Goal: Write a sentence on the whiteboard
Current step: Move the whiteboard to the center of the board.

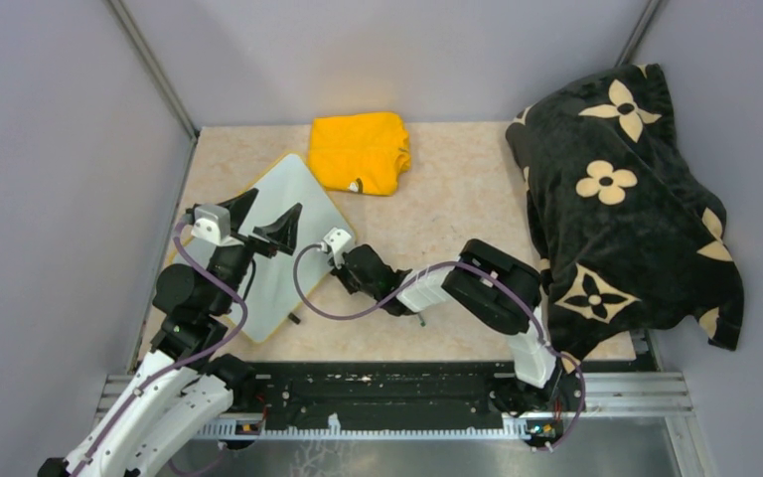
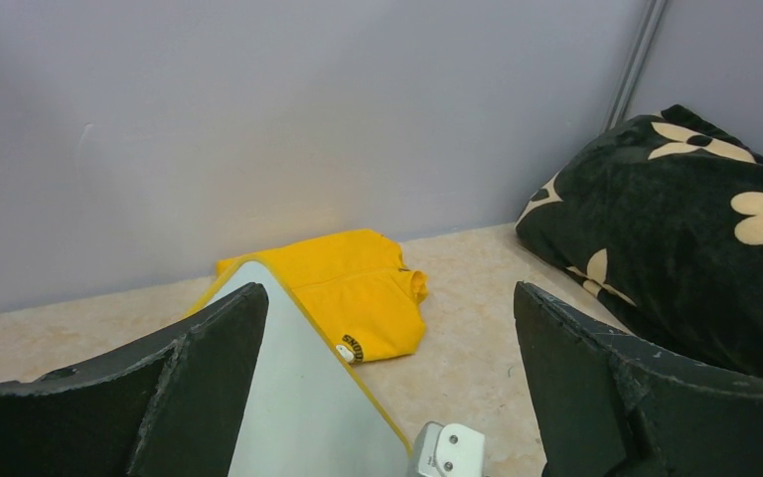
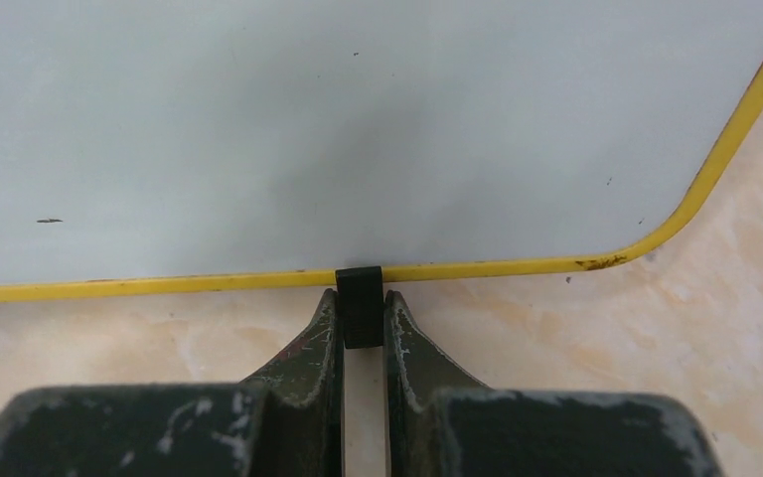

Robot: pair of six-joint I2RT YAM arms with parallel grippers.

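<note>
A small dark tag point(image 2: 350, 349) with pale letters is being shown on the folded yellow cloth point(image 2: 358, 288), near its front edge. The letters are being rendered too small and tilted to be read. On the whiteboard point(image 3: 358, 119) only a short dark dash point(image 3: 48, 220) is being shown, forming no letter.

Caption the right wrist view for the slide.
Right gripper shut on the small black clip at the edge of the yellow-rimmed whiteboard; its surface is blank here.
</note>
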